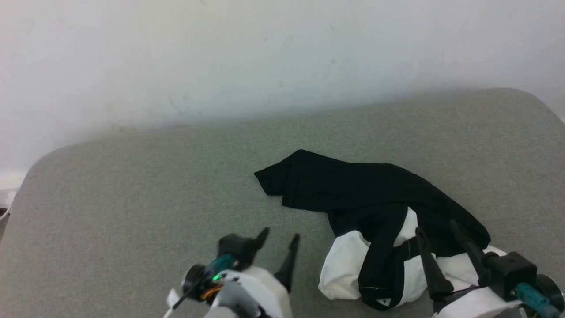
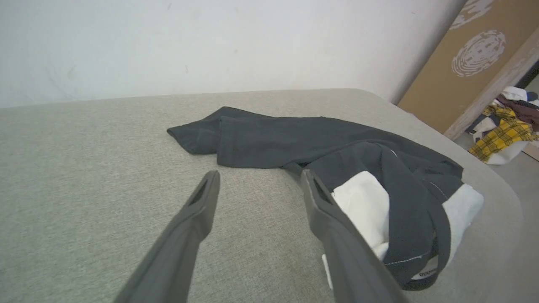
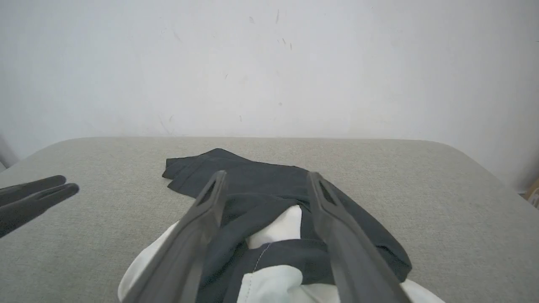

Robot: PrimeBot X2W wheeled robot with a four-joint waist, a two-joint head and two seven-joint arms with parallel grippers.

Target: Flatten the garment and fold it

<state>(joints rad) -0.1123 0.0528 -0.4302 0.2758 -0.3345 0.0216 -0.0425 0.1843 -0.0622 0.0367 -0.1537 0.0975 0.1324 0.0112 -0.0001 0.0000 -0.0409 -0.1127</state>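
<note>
The garment [image 1: 375, 207] lies crumpled on the grey cushion [image 1: 132, 185] at the right: black sleeves and shoulders on top, white body bunched below. In the left wrist view the garment [image 2: 320, 143] spreads ahead and to the right; in the right wrist view the garment [image 3: 269, 198] sits just under the fingers. My right gripper [image 1: 435, 227] is open above the heap's near right part, with nothing between its fingers [image 3: 202, 219]. My left gripper [image 1: 280, 236] is open over bare cushion, just left of the white bundle [image 2: 366, 206]. The left fingers [image 3: 33, 198] show at the right wrist view's left edge.
A white wall [image 1: 265, 57] runs behind the cushion. The cushion's rounded right edge [image 2: 497, 185] drops to the floor, where a brown board [image 2: 463, 63] leans and a pile of clothes [image 2: 505, 126] lies. Bare cushion stretches to the left of the garment.
</note>
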